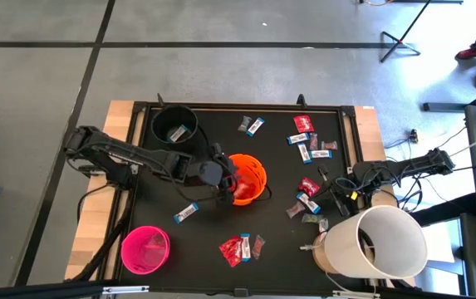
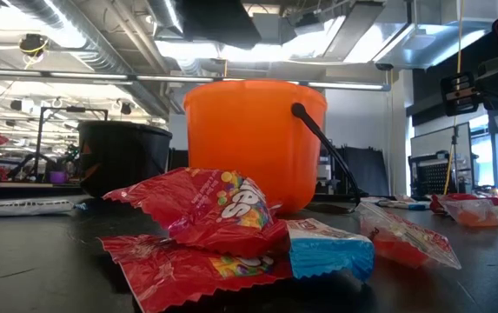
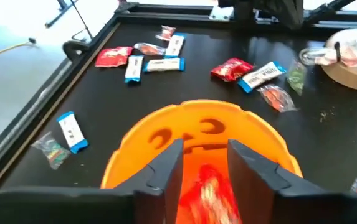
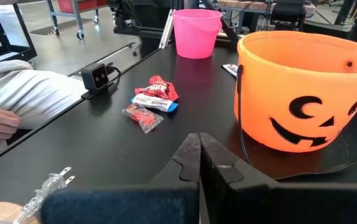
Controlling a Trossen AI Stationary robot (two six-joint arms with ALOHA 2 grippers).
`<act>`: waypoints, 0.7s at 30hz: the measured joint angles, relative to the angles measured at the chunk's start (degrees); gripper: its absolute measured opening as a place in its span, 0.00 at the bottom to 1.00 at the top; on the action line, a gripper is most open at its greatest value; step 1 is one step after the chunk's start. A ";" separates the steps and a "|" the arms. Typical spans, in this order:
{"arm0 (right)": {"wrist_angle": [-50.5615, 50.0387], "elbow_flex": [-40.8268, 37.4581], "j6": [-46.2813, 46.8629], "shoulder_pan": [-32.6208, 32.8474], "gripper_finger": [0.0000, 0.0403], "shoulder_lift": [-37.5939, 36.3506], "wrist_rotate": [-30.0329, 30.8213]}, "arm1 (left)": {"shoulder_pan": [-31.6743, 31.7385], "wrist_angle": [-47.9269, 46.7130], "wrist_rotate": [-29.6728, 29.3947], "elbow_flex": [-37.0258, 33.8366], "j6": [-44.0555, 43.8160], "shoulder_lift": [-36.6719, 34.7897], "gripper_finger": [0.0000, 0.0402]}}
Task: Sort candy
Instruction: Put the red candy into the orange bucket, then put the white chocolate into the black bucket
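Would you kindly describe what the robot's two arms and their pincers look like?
Both arms are dark, nearly black, jointed links with black cables trailing along them. The left pincer has two flat, angular dark fingers with bevelled inner faces. The right pincer has matching dark, wedge-shaped fingers on a blocky black body. No markings are visible on either.

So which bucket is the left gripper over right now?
The orange bucket, mid-table. The left gripper hangs open over its mouth; the black bucket and pink bucket stand apart.
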 joint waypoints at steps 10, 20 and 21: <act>0.00 0.02 -0.01 -0.01 0.00 0.02 -0.02 | -4.12 -13.43 -3.77 11.33 -0.39 -4.76 0.34; -0.02 0.01 -0.01 -0.02 0.00 0.01 0.00 | -12.76 -17.65 -2.67 14.16 -5.12 -6.56 0.34; 0.00 0.00 -0.01 -0.01 0.00 0.02 -0.02 | -13.50 -19.38 -2.86 14.16 -6.62 -6.62 0.34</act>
